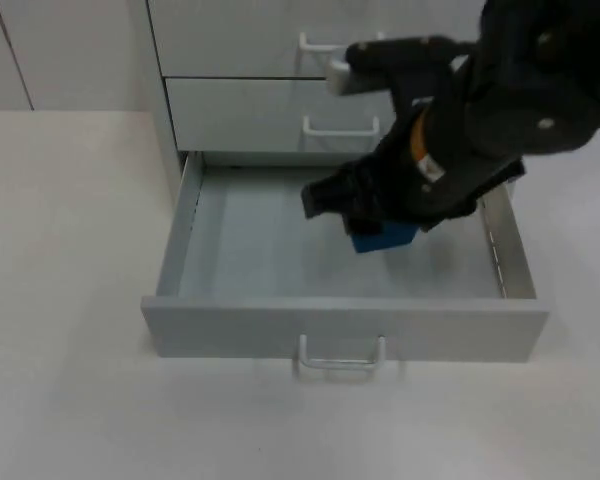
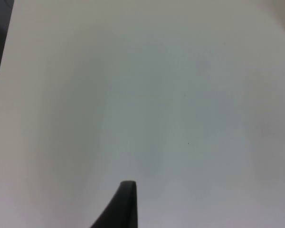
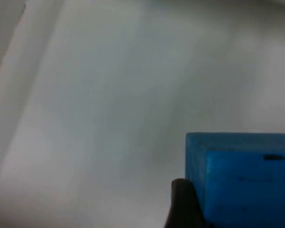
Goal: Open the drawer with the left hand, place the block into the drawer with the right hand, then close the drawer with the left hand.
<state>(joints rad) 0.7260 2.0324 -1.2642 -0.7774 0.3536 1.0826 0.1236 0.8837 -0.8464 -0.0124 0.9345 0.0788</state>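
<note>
The grey bottom drawer (image 1: 345,328) stands pulled out, and its bare floor (image 1: 255,250) is in sight. My right gripper (image 1: 378,222) reaches down into the drawer's right half, shut on the blue block (image 1: 388,238). The block hangs close over the floor; I cannot tell if it touches. In the right wrist view the blue block (image 3: 242,183) sits against a black fingertip (image 3: 183,204), above the pale drawer floor (image 3: 104,95). My left gripper (image 2: 127,206) waits over bare white table (image 2: 171,95).
Above the open drawer the cabinet has two shut drawers (image 1: 260,112) with white handles (image 1: 340,128). The open drawer's handle (image 1: 342,358) juts toward the table's front. White table top (image 1: 70,220) lies to the left of and in front of the cabinet.
</note>
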